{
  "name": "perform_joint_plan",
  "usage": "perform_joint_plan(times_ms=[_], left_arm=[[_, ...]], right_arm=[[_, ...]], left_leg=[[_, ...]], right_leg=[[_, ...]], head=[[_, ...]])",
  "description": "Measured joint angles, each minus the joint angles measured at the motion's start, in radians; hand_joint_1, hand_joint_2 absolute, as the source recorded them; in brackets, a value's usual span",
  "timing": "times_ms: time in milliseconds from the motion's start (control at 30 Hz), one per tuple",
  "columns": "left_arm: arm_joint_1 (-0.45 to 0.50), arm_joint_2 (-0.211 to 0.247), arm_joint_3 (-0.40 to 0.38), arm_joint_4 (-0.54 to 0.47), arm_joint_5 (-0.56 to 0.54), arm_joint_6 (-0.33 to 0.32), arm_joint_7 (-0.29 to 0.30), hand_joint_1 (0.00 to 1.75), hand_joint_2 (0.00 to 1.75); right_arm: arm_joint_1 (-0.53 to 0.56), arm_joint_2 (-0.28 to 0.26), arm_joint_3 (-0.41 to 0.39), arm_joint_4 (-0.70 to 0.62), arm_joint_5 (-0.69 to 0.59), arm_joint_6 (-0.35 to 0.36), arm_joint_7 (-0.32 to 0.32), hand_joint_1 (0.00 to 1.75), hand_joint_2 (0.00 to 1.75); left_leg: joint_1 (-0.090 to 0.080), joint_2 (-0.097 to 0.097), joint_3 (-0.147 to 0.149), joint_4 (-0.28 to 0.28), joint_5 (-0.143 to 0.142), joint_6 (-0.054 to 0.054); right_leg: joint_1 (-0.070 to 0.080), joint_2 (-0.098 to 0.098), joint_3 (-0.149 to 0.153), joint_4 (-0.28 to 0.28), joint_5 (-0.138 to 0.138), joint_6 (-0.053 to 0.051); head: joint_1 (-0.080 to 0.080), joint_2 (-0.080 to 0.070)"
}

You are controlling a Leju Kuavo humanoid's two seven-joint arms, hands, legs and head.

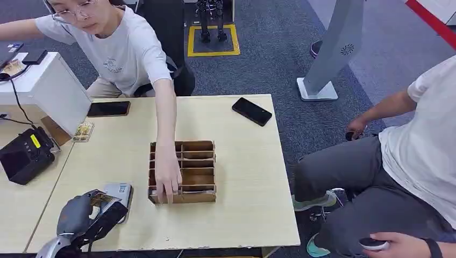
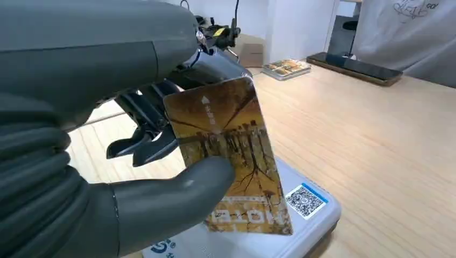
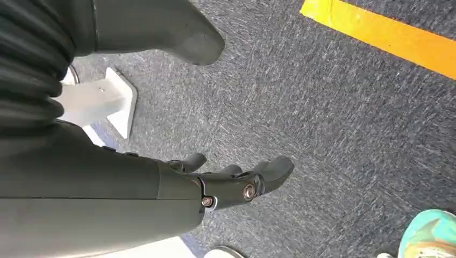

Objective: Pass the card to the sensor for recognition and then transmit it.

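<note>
Golden-brown rectangular plastic card sits pinched in the left hand, directly above the flat grey sensor pad on the wooden desk. Right hand hangs loose, grasping nothing, over grey carpet.

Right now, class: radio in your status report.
Left robot hand holds card over sensor. Right robot hand hangs empty, open. Person's hand in organizer.

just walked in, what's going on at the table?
The left hand holds a card just above the grey sensor at the table's near corner. The right hand hangs open over the floor. A person's hand reaches into the wooden organizer. Another person sits at the right.
</note>
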Motion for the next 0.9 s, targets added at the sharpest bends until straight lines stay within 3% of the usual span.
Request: perform_joint_plan(times_ms=[900], left_arm=[[0.000,-0.007,0.000,0.006,-0.003,0.000,0.002,1.75,1.75]], right_arm=[[-0.003,-0.005,0.008,0.014,0.000,-0.002,0.000,0.00,1.75]], left_leg=[[0.000,0.000,0.000,0.000,0.000,0.000]], right_leg=[[0.000,0.000,0.000,0.000,0.000,0.000]], head=[[0.000,0.000]])
